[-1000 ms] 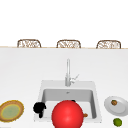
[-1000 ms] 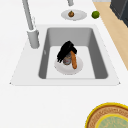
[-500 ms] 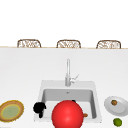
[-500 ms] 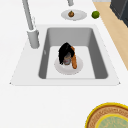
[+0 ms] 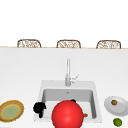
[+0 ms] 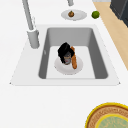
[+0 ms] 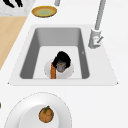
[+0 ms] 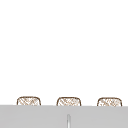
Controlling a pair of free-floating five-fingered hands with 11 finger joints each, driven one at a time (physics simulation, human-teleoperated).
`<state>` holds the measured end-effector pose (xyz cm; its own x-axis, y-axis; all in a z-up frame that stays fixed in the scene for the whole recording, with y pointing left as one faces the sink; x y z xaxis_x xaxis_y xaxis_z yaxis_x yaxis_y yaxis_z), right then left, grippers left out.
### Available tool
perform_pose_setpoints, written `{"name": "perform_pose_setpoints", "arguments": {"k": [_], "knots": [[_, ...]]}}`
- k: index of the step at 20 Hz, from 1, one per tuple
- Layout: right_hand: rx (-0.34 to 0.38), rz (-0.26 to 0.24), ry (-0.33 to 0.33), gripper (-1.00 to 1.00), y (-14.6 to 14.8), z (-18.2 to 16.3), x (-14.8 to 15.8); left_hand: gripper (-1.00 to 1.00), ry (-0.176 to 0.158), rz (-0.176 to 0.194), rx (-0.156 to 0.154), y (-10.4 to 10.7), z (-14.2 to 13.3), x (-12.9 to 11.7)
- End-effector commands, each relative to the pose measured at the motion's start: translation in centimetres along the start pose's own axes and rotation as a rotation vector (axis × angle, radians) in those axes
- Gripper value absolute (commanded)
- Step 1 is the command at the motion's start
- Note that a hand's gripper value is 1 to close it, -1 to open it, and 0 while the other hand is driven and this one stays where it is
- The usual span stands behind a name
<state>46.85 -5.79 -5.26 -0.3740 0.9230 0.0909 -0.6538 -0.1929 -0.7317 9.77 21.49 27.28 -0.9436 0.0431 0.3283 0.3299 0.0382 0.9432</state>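
The sink is set in the middle of the table, with the faucet behind the basin. In the basin a plate carries a carrot, and the right hand is over them; a ball stands before the sink in the front view. The left hand hangs at the sink's left edge with a woven dish further left, while to the right lie a small plate bearing a fruit and, nearer the front, a lime.

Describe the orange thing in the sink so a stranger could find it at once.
Start at the sink basin below the faucet. On its floor lies a round white plate, with a black hand over it. The carrot is the long, thin orange stick on that plate beside the hand, the sole orange thing in the basin; the rounder orange fruit sits on another plate on the counter.
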Motion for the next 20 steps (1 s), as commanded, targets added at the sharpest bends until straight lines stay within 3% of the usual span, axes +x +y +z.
{"name": "perform_pose_setpoints", "arguments": {"k": [1, 5, 11, 20], "knots": [[0.001, -0.018, 0.018, 1.0, -1.8, 1.4, 0.2, 0.0, 0.0, 0.0, 0.0, 0.0, 0.0, 0.0], [-0.023, -0.078, 0.078, 1.0, -2.9, 3.9, 0.4, 0.0, 0.0, 0.0, 0.0, 0.0, 0.0, 0.0], [-0.013, -0.071, 0.141, 1.0, -5.2, 5.9, 0.7, 0.0, 0.0, 0.0, 0.0, 0.0, 0.0, 0.0], [-0.042, -0.054, 0.09, 1.0, -8.0, 10.1, -1.4, 0.0, 0.0, 0.0, 0.0, 0.0, 0.0, 0.0]]}}
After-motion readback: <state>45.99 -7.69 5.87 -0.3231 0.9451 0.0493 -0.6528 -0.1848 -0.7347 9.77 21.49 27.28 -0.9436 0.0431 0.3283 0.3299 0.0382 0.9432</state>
